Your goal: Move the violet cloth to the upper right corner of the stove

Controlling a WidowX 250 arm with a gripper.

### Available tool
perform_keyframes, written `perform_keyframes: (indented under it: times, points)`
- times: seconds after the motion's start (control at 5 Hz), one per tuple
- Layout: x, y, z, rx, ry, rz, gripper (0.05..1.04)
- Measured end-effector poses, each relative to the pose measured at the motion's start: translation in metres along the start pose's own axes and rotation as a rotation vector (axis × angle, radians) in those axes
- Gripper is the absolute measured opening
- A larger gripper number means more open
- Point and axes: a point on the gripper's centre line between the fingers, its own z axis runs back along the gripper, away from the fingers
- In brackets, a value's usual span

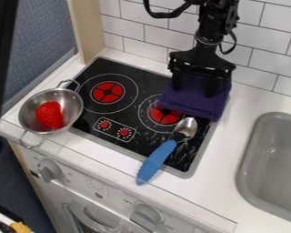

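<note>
Metal spoon with blue ribbed handle (155,161) lies at five o'clock on the black glassy stove (127,119), handle over the near rim, likely easy to grab there; at nine o'clock, a two-handled silver metal bowl (72,108) keeps a red strawberry-like toy (49,114) contained. Violet fabric cloth (199,103) lies bunched at one o'clock, covering the stove's upper right corner as asked, under the black two-finger tool (194,91), its fingers apart, presumably to leave the cloth there.
</note>
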Motion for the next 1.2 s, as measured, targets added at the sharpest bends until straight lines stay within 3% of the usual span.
perform_keyframes:
  times: [0.4, 0.6, 0.8, 1.0, 1.2]
  points:
    - [0.005, 0.000, 0.005, -0.025, 0.006, -0.005, 0.999]
    - [0.013, 0.003, 0.011, -0.056, -0.014, -0.054, 0.999]
    - [0.028, 0.014, 0.056, -0.133, -0.135, -0.094, 0.999]
    - [0.020, 0.024, 0.068, -0.164, -0.156, -0.131, 0.999]
    - [0.009, 0.032, 0.073, -0.164, -0.156, -0.172, 0.999]
